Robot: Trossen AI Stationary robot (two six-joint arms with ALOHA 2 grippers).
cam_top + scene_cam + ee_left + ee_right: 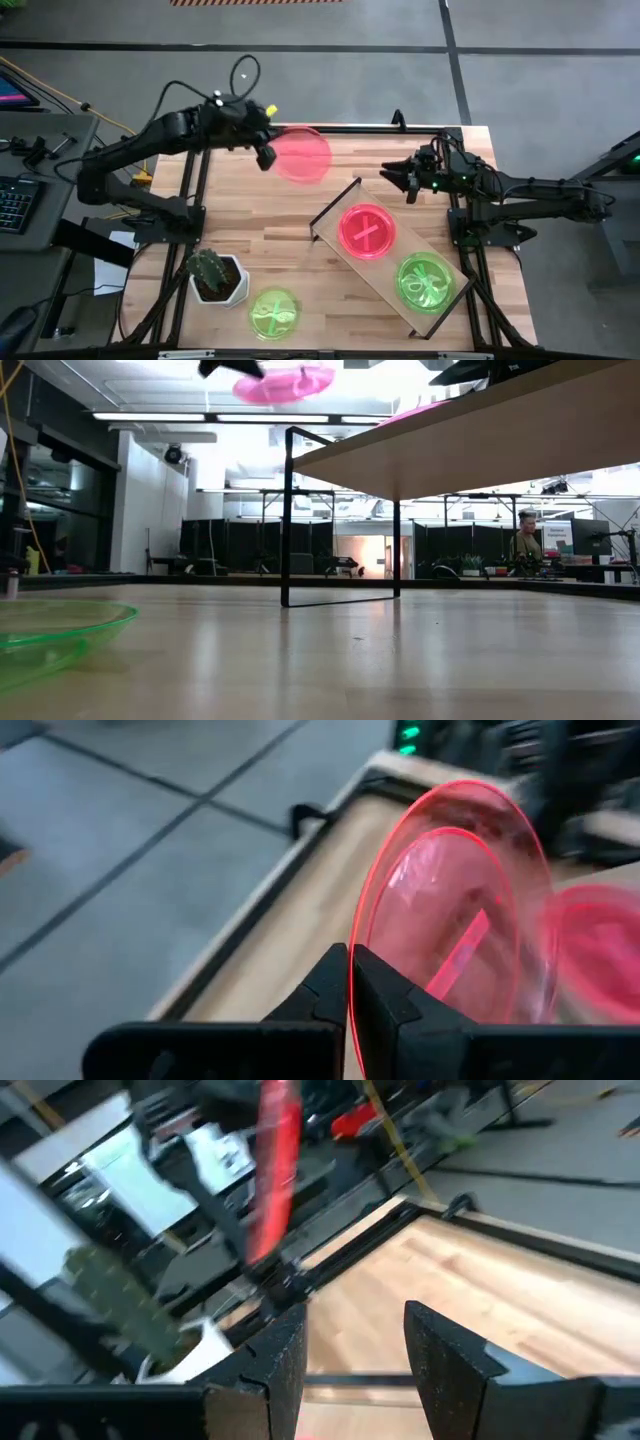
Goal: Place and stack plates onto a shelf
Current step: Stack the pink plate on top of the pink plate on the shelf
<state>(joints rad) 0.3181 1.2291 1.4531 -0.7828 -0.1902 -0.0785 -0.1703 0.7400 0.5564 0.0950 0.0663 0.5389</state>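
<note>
My left gripper (265, 152) is shut on a neon pink plate (301, 153), high over the table's far left part. The plate also shows in the low view (285, 382) and the left wrist view (460, 910). The light-wood shelf (330, 215) lies slantwise at the right and stands on thin dark open end frames (288, 510). On its board rest a pink plate (367, 232) and a green plate (427, 281). Another green plate (273, 313) rests on the table near the front edge. My right gripper (408, 186) is open and empty beyond the shelf's far end. My left gripper pinches the pink plate's rim (352, 988) between its two fingers, one finger on each face, on the side of the rim toward the table's left. The fingers come slanting down from the table's left. The plate is lifted clear and lies nearly level, reaching away from the fingers.
A white pot with a cactus (214, 276) stands at the front left beside the green plate. The green plate lies between the shelf and the pot. In the room beyond the table a person (524, 540) sits far off.
</note>
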